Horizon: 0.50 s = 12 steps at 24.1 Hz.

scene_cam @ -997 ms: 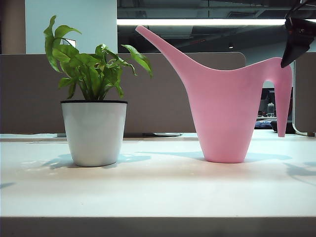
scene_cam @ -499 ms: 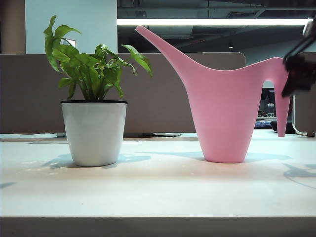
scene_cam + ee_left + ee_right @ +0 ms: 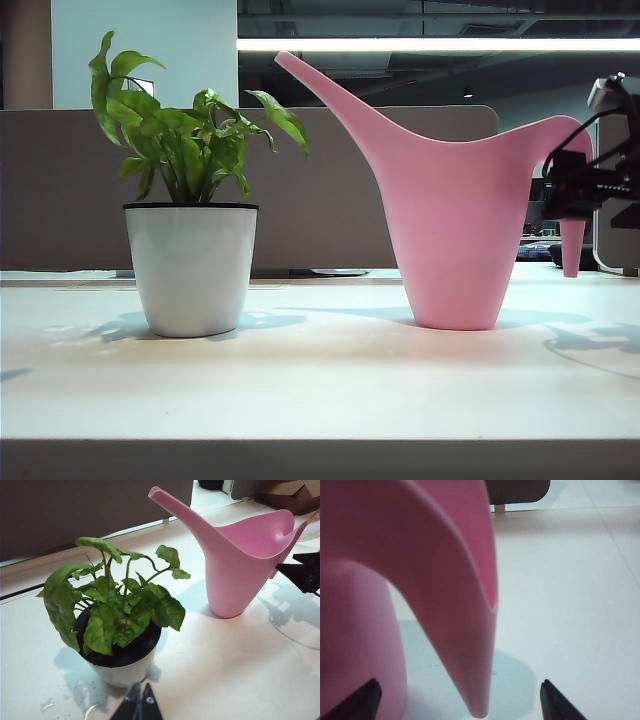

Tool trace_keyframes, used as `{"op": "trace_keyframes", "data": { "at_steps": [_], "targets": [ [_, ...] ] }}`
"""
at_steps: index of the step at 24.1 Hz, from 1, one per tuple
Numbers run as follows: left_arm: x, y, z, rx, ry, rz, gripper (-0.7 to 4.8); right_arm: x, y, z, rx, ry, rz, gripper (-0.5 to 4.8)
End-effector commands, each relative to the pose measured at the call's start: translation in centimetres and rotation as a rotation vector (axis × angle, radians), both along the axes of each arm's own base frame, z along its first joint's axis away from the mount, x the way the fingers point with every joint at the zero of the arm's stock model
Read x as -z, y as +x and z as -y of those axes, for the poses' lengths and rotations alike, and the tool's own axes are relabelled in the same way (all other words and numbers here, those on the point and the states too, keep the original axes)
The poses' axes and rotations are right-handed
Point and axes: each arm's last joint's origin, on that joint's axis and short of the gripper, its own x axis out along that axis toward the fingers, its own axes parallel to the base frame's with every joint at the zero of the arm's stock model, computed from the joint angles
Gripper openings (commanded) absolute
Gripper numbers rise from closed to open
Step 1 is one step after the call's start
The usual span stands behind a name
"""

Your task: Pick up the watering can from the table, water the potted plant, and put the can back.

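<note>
Reaching in level from the right, the right tool [image 3: 457,697] stands wide apart astride the hooked handle of the pink watering can [image 3: 455,215], gripping nothing. Only its wrist view shows both tips clear of the handle. The can stands upright on the bench [image 3: 320,380], right of the potted plant [image 3: 190,200]. The left tool [image 3: 138,705] hangs near the pot, fingers together.

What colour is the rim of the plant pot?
Black, a thin band atop the glossy white pot; the rim shows best in the exterior view.
</note>
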Motion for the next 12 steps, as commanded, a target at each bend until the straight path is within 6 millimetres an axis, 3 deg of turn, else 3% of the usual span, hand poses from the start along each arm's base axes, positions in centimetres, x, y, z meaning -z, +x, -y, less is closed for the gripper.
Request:
{"op": "trace_keyframes", "data": {
  "at_steps": [1,4,12],
  "targets": [
    [-0.3,0.0,0.0,0.004,-0.005,0.02,-0.07,-0.2,0.5,0.0,-0.002,0.002,0.075,4.35],
    [-0.3,0.0,0.0,0.0,-0.003,0.02,-0.07,0.1,1.2,0.0,-0.002,-0.001,0.164,4.35],
    [-0.3,0.0,0.0,0.0,-0.003,0.02,-0.07,0.0,3.1,0.0,0.009,-0.016,0.179,4.31]
  ]
}}
